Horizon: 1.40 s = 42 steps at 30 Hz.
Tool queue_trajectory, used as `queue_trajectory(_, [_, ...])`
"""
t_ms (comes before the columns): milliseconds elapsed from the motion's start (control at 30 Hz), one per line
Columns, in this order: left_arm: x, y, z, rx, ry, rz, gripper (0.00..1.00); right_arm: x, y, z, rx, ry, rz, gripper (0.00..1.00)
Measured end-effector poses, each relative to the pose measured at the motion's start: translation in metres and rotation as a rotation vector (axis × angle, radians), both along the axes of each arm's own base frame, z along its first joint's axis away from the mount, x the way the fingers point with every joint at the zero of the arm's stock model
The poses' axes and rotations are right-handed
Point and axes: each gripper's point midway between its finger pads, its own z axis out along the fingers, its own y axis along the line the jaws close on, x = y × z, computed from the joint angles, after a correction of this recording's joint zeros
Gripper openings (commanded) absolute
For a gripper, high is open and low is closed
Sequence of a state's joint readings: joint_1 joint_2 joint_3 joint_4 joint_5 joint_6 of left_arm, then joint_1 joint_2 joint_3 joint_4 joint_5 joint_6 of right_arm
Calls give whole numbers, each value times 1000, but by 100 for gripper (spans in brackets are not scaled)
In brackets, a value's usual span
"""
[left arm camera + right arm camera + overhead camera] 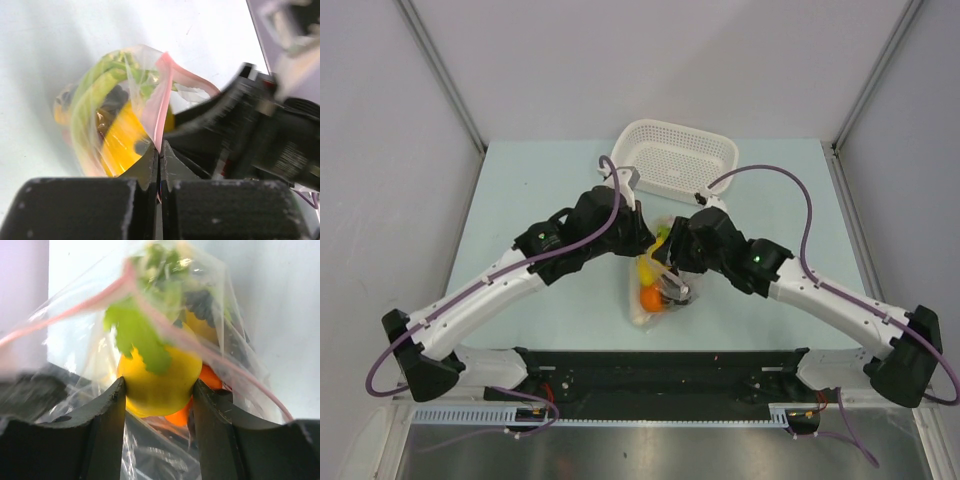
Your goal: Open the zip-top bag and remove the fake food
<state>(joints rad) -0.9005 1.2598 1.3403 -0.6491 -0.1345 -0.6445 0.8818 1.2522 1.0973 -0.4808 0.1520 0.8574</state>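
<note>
Top view, whole layout, seen nowhere else: clear crinkly zip-top bag (642, 312) lying near the centre of pale green table (520, 190), at 6 o'clock from white perforated plastic basket (680, 155) and apart from it. Left gripper (653, 240) at the bag's 12 o'clock end, right gripper (674, 286) at its 3 o'clock side. Both finger pairs masked by the wrists here, so jaw state unreadable from above. Yellow plastic lemon (647, 268) and orange plastic fruit (650, 298) visible through the film.

Left wrist view, detail missing from above: left fingertips (150, 165) pressed flat together with the pink zip strip (162, 100) pinched between them. Strip folded and raised into a peak above the grip. Inside the bag: long green-white stalk (90, 95) curving at 9 o'clock, dark round fruit (117, 97) beside it, yellow below. Black body of the right arm crowding in at 3 o'clock.

Right wrist view: right fingers (107, 410) set apart, one on each side of the lemon, both touching its flanks, clamped on it. Cannot tell whether film lies between pads and fruit. Green leaf (137, 335) draped over the lemon's top, orange fruit peeking out at 4 o'clock, dark fruit at 1 o'clock. Pink strip running slack across at 10 and 4 o'clock. Bag mouth parted, plastic wrinkled and glossy.
</note>
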Motion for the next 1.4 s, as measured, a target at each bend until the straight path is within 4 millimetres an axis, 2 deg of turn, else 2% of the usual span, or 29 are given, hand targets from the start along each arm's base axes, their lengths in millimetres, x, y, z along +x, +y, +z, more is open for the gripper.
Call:
queue_trajectory(233, [0,20,-3,58,-6,39,0,-22,7,32,-121,-160,101,0])
queue_trajectory(433, [-1,37,8,74,-30,88,0,-46,18,59,-244,-349,220,0])
queue_trajectory(533, [0,40,10,77,-36,98,1,-54,14,76,-265,-458,253,0])
queue_trajectory(600, [-1,42,7,84,-26,111,0,-57,2,92,-250,-514,237,0])
queue_trajectory(667, [-2,44,5,86,-11,125,0,-53,-15,122,-191,-576,173,0])
queue_trajectory(767, [-2,48,0,80,9,156,0,-42,-50,169,-77,-649,16,0])
queue_trajectory(800, [-3,49,-2,80,17,161,0,-38,-60,179,-51,-664,-27,0])
queue_trajectory(900, [-6,51,-5,83,29,168,0,-12,-95,201,-5,-677,-208,0])
queue_trajectory(933, [-6,51,-5,81,30,169,0,3,-109,206,2,-671,-287,0])
queue_trajectory(1033, [-8,54,-2,75,23,169,0,51,-137,201,12,-637,-448,0])
queue_trajectory(1133, [-9,56,2,70,14,165,0,106,-157,174,10,-570,-557,0])
queue_trajectory(1267, [-12,56,3,57,16,156,0,172,-152,109,-13,-430,-557,0])
queue_trajectory(1333, [-15,56,1,49,21,149,0,203,-149,65,-34,-343,-541,1])
queue_trajectory(1400, [-17,56,-1,45,24,143,0,225,-148,24,-59,-259,-530,4])
